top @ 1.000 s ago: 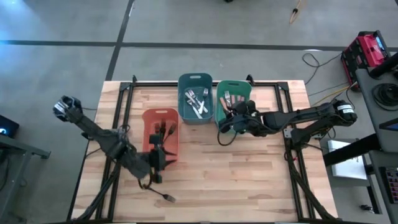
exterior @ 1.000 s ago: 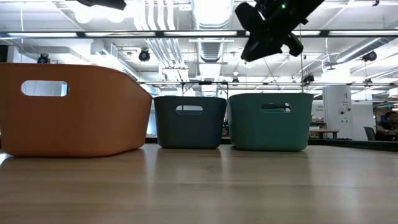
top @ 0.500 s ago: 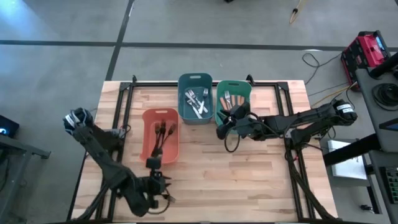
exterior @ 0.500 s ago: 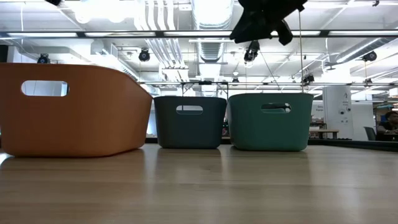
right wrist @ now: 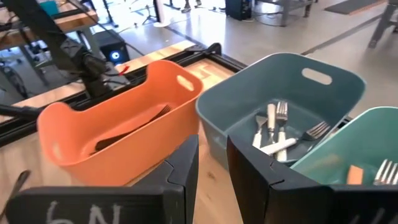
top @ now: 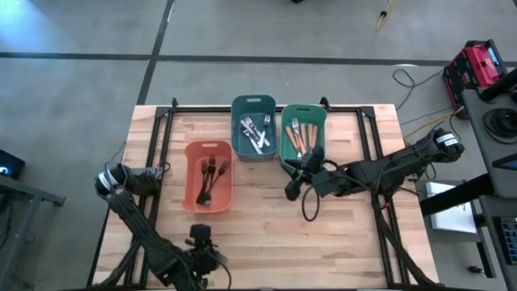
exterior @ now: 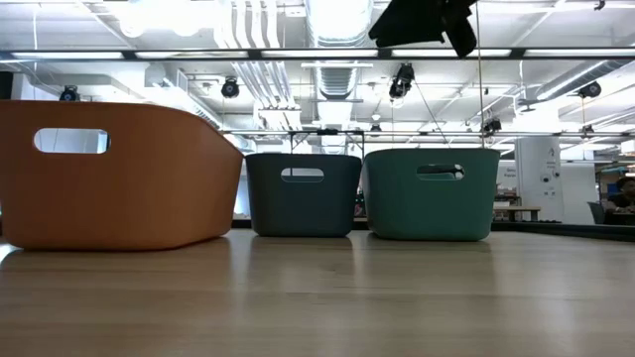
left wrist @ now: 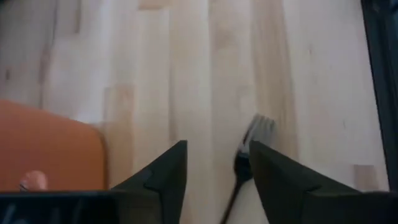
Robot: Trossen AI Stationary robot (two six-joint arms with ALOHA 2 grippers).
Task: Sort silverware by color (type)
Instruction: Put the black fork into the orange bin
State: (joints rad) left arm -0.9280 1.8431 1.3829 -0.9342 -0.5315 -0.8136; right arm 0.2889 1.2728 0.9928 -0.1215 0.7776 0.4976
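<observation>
Near the bench edge opposite the bins, toward its left corner: left pincer (left wrist: 214, 146), low over the wood (top: 339, 234). Fingers (left wrist: 163, 177) spread apart, gripping nothing. Between them, flat on the bench: one dark fork (left wrist: 249, 146), tines pointing away from the pincer, handle running back just beside one finger. Cannot tell whether that finger touches it. From above, the fork's tines to be seen just to the right of the pincer.

Toward the middle of the bench, just in front of the green bin (top: 303, 107): right pincer (top: 295, 182). Fingers (right wrist: 185, 163) parted by a narrow gap, nothing between them.

Toward the far edge, side by side: blue bin (top: 254, 100) and green bin. A little nearer the middle and to the left: salmon bin (top: 187, 174).

In the salmon bin: dark bronze-brown forks (top: 208, 174), lying lengthwise. In the blue bin: silver utensils (top: 257, 131) with white handles, loosely crossed. In the green bin: silver utensils with orange handles (top: 300, 139).
</observation>
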